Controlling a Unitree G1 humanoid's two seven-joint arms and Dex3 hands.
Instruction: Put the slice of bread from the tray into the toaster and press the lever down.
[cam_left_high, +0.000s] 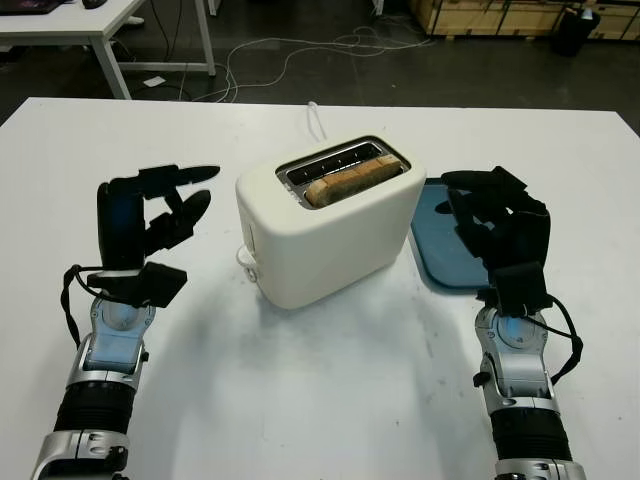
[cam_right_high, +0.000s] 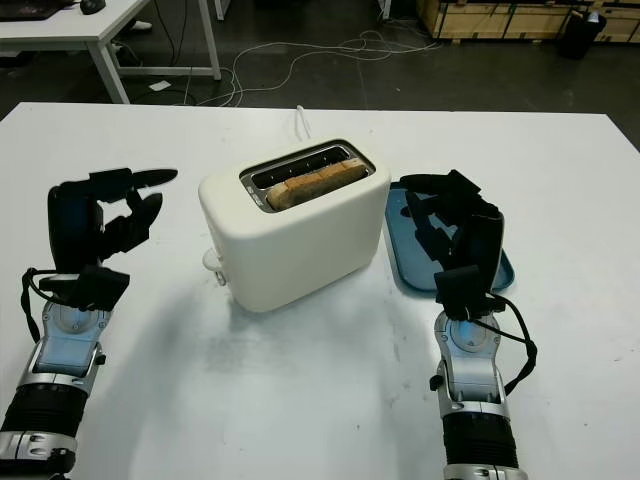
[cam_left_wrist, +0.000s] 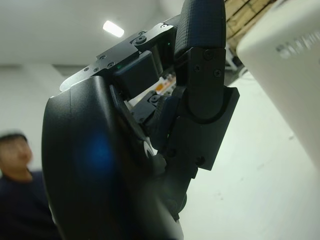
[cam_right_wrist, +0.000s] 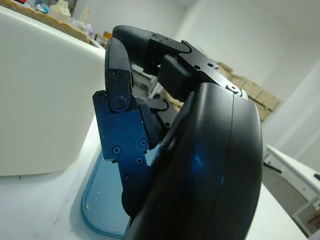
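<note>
Bread seated in toaster slot, lever borne on the end facing the nearer, empty left robot hand; right robot hand empty over tray.

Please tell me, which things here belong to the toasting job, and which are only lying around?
Job:
- bread slice, sitting in the toaster slot
- toaster
- blue tray
- left robot hand, nearly closed, left of the toaster
- right robot hand, nearly closed, above the tray

Lying around:
- cables on the floor
- other desk
- cardboard boxes
</note>
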